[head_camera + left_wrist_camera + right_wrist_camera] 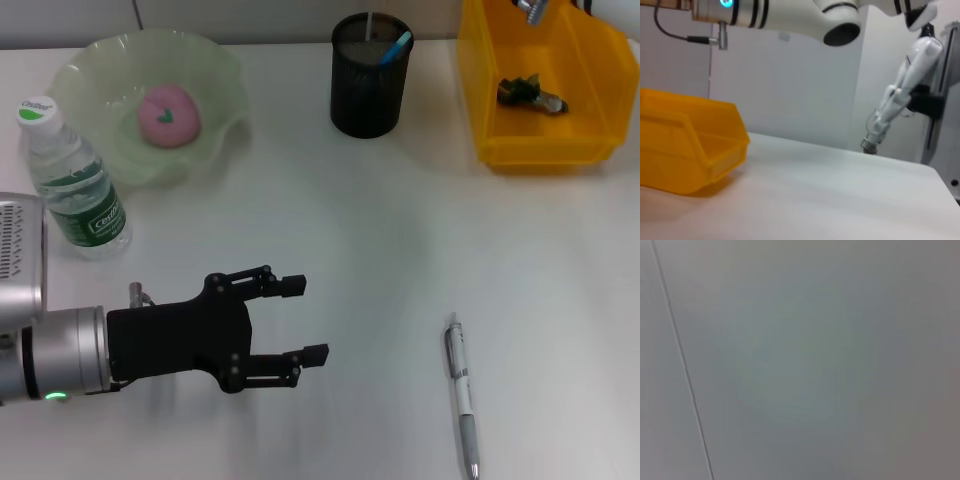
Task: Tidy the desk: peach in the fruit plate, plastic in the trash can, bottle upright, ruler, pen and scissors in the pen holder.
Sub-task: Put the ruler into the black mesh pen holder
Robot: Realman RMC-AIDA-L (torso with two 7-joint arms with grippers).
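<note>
Looking down from the head view, we see the left gripper (305, 320) hovering low over the bare desk (380, 250) with its two black fingers spread apart and nothing between them, so it is released. The peach (168, 115) already lies in the green fruit plate (225, 75), the bottle (72, 180) stands upright just beside that plate, and a crumpled piece of plastic (530, 92) rests inside the yellow trash can (540, 150). The black pen holder (370, 85) already keeps some blue and white tools. The pen (462, 395) lies flat on the desk, well apart from the open fingers, and we judge it is the last thing to collect. In the left wrist view we find the yellow trash can (690, 150) on the white desk (830, 195) and the right arm (900, 95) raised far behind, its claw state we cannot tell. The right wrist view shows only a plain grey wall (815, 365), which fits an arm pointing away.
</note>
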